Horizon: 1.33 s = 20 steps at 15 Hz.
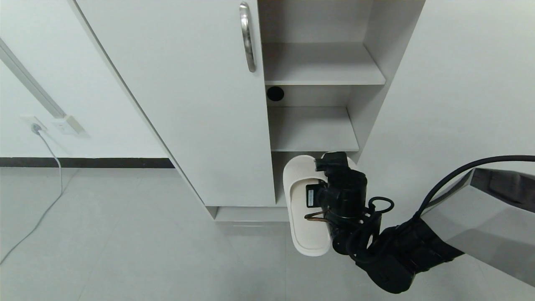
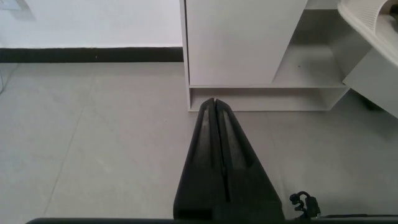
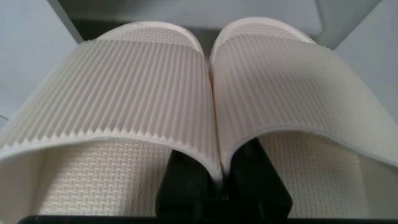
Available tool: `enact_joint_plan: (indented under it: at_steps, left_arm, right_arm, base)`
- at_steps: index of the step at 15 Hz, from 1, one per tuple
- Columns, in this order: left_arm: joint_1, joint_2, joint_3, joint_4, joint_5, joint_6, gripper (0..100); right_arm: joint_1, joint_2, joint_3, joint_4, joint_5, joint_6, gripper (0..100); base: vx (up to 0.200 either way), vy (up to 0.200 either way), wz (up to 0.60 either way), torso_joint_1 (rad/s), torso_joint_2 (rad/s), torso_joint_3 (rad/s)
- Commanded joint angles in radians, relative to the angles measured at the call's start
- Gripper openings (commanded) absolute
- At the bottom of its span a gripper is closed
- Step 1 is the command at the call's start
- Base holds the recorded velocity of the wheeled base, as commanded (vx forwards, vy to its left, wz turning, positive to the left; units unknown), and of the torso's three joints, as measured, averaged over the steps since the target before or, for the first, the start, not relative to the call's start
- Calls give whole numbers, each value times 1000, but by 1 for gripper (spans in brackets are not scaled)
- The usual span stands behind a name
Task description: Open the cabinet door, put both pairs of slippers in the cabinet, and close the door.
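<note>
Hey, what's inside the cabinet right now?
Bare shelves and a dark round hole in the back panel. The bottom compartment is partly covered by the slippers clamped in the jaws of the right gripper. Anything behind the door is hidden.

Bright, even indoor light, soft shadows under the cabinet shelves (image 1: 311, 129), highlight streak along the door handle (image 1: 247, 37), dull sheen on floor tiles (image 1: 125, 251), verticals splayed outward in head view.
</note>
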Motion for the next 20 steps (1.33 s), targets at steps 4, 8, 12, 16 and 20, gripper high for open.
enact_joint_plan:
  at_steps: [4, 8, 12, 16, 20]
  left_arm:
    - [0, 1, 0, 0, 2, -2, 0]
    - [0, 2, 0, 0, 0, -2, 0]
    - [0, 2, 0, 0, 0, -2, 0]
    - [0, 2, 0, 0, 0, -2, 0]
    - [0, 1, 0, 0, 0, -3, 0]
  right_arm:
    - [-17, 32, 17, -97, 0, -47, 0]
    - [-26, 39, 16, -98, 1, -44, 0]
    - [-28, 41, 14, -98, 1, -41, 0]
    - [-28, 41, 14, -98, 1, -39, 0]
    - [-30, 42, 16, -98, 4, -39, 0]
  base:
    - [0, 0, 0, 0, 0, 0]
    - [0, 0, 0, 0, 0, 0]
    - [150, 0, 0, -2, -2, 1]
    - [200, 0, 0, 5, 1, 2]
    - [100, 0, 0, 2, 5, 1]
